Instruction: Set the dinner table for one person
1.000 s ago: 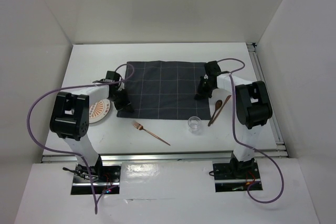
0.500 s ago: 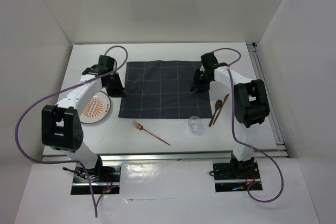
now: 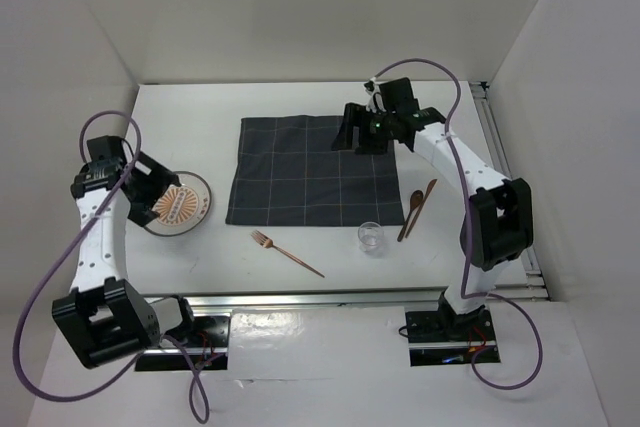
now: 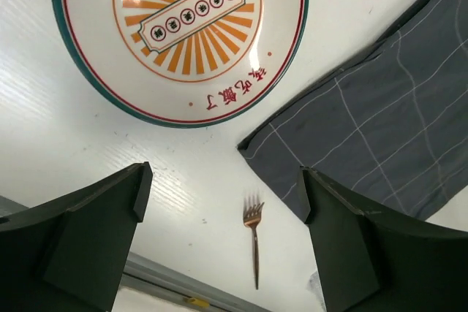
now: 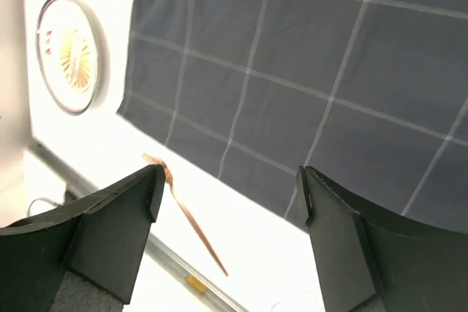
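The dinner table point(image 3: 190, 112) spans the walled bay, with silver rails on its near and right edges. The left gripper point(image 3: 148, 195) hangs released and empty by the plate point(image 3: 188, 205) at the left edge. The right gripper point(image 3: 356, 133), jaws spread and empty, hovers over the checked cloth point(image 3: 300, 177) near its far right corner. A fork point(image 3: 288, 253) and a glass point(image 3: 371, 237) lie in the strip towards the near edge, and a spoon point(image 3: 411, 213) lies rightward. A band of white tabletop runs between the cloth and the far edge.

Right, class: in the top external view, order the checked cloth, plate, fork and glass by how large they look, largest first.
1. checked cloth, by far the largest
2. plate
3. fork, about as long as the plate is wide but far thinner, so it covers less
4. glass, the smallest
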You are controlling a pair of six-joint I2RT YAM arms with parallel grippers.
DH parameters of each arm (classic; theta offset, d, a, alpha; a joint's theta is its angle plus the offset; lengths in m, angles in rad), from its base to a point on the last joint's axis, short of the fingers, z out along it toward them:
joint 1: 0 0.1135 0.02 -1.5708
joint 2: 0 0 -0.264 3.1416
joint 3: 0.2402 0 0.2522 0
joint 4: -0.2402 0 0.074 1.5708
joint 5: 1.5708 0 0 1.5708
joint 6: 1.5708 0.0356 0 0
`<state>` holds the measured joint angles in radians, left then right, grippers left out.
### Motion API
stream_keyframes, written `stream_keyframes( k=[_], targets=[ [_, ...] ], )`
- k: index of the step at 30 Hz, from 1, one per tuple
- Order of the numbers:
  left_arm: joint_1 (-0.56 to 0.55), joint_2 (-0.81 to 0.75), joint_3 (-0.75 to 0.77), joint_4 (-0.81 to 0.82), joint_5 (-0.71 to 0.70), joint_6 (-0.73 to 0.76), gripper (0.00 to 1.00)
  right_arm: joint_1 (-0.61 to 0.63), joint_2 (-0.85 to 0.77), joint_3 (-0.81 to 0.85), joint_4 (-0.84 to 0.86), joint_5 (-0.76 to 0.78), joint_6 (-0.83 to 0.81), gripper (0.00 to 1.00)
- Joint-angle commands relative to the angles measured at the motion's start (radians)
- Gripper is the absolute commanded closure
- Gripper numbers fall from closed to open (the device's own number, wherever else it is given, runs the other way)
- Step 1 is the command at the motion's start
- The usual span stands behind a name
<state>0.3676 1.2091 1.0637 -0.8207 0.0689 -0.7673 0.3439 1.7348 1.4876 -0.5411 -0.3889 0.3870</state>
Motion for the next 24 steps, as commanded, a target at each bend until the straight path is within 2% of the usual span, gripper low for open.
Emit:
stream_keyframes(
  k=[1, 7, 9, 14, 15, 19, 24],
  targets=[
    [0.049, -0.049, -0.051, -0.043, -0.037, -0.075, 0.00, 0.015, -0.049, -0.039, 0.007, -0.076, -0.013, 0.14],
    [0.249, 0.007, -0.226, 0.040, 0.121, -0.029, 0.00, 0.015, -0.067, -0.081, -0.003, -0.096, -0.042, 0.13],
    [0.301, 0.020, -0.264, 0.070, 0.178, -0.014, 0.04, 0.015, -0.076, -0.092, -0.003, -0.105, -0.042, 0.13],
    [0.321, 0.050, -0.343, 0.172, 0.193, 0.010, 0.06, 0.015, -0.086, -0.113, -0.003, -0.114, -0.042, 0.13],
    [0.332, 0.062, -0.356, 0.198, 0.248, 0.019, 0.10, 0.015, -0.086, -0.113, -0.003, -0.114, -0.042, 0.13],
    [0.344, 0.150, -0.404, 0.299, 0.319, 0.005, 0.18, 0.015, -0.075, -0.113, -0.003, -0.114, -0.042, 0.13],
    [0.353, 0.194, -0.436, 0.403, 0.342, -0.030, 0.29, 0.015, -0.084, -0.101, -0.013, -0.093, -0.042, 0.13]
  ],
)
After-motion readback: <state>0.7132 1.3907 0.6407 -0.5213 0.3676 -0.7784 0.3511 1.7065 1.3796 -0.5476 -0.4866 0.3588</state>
